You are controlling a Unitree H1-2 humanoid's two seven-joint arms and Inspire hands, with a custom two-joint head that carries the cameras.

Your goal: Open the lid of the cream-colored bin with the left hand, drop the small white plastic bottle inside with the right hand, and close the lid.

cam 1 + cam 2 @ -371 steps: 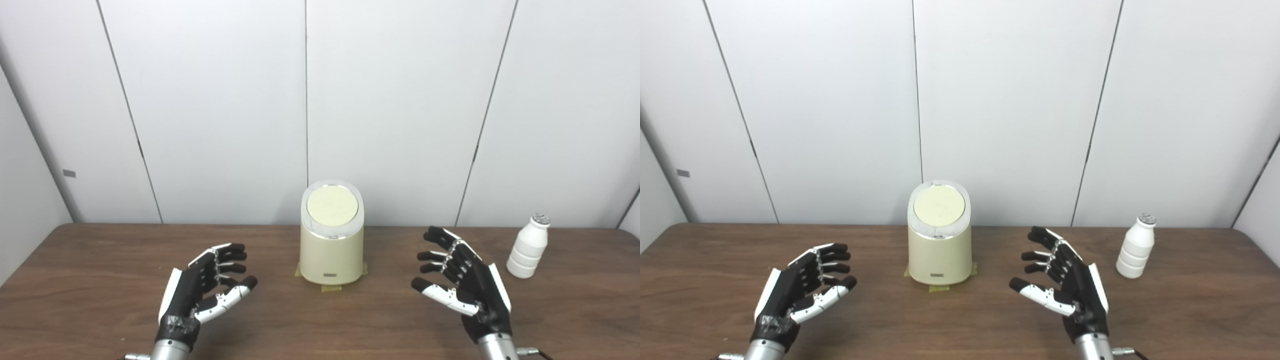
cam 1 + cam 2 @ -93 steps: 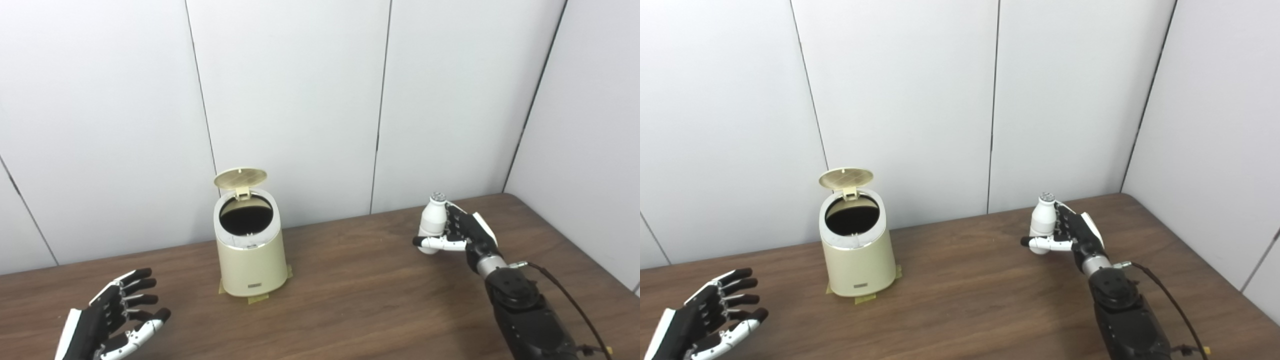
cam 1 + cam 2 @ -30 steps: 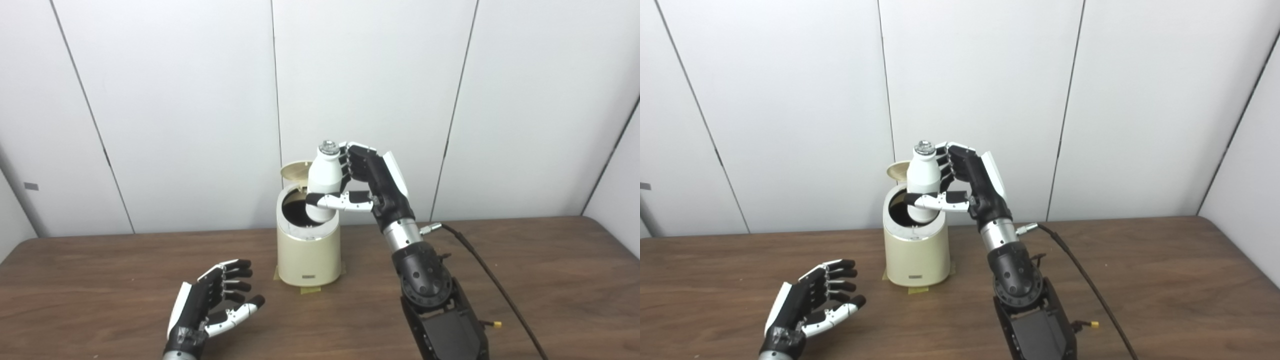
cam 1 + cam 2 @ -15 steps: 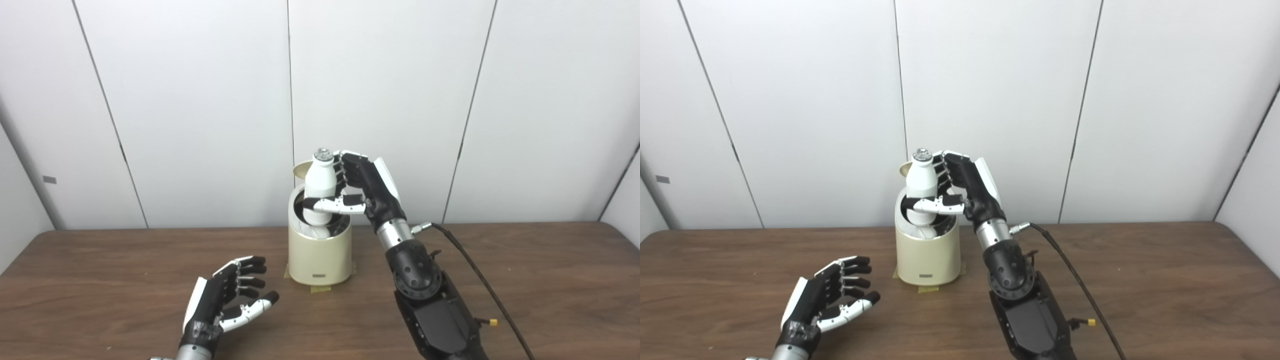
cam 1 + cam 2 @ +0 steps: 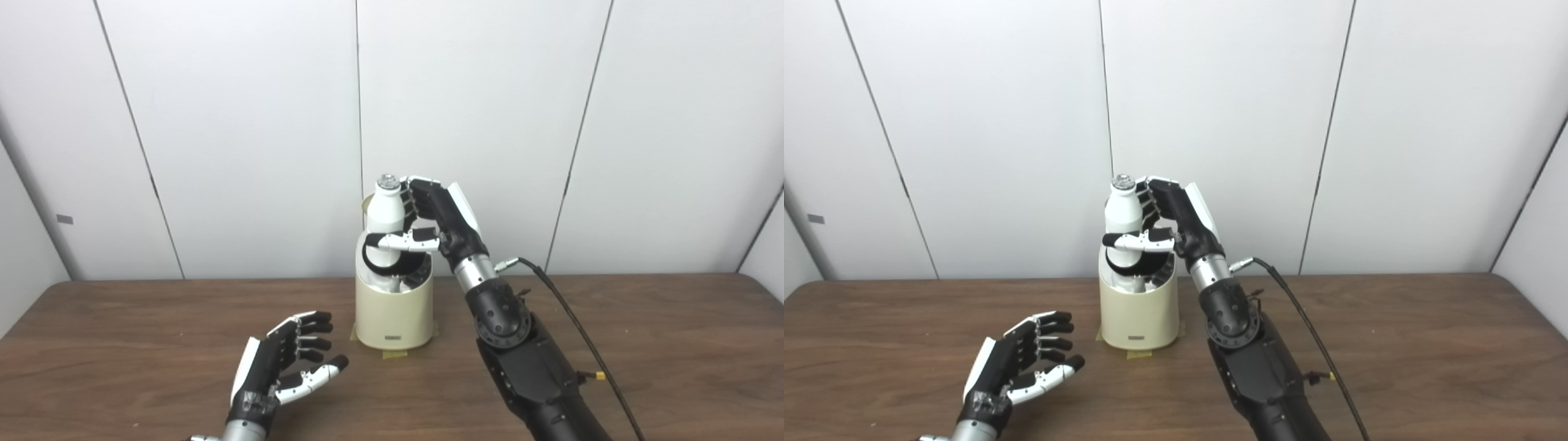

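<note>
The small white plastic bottle stands upright in the air, its lower part already inside the mouth of the cream-colored bin, its silver cap on top. The right hand is closed around it, with the thumb across the front of the body and the fingers behind the neck. The lid is open and stands up behind the bottle; only a small piece of it shows at the left of the bottle's shoulder. I judge that the drop is near, and that the lid must be closed after. What could go wrong: if the hand opens while the bottle leans, the base may catch the rim and the bottle may tip out on the table; also the thumb lies low over the opening, so it may knock the rim when it draws back. The bin stands on pieces of tape, so I think it will not slide easily. The lid is close behind the bottle, so there is little room to the back; above and to the right the space is free for the arm to leave. The left hand rests low in front-left of the bin, empty, fingers spread, well apart from it; its way to the lid passes on the left side, where nothing stands
</note>
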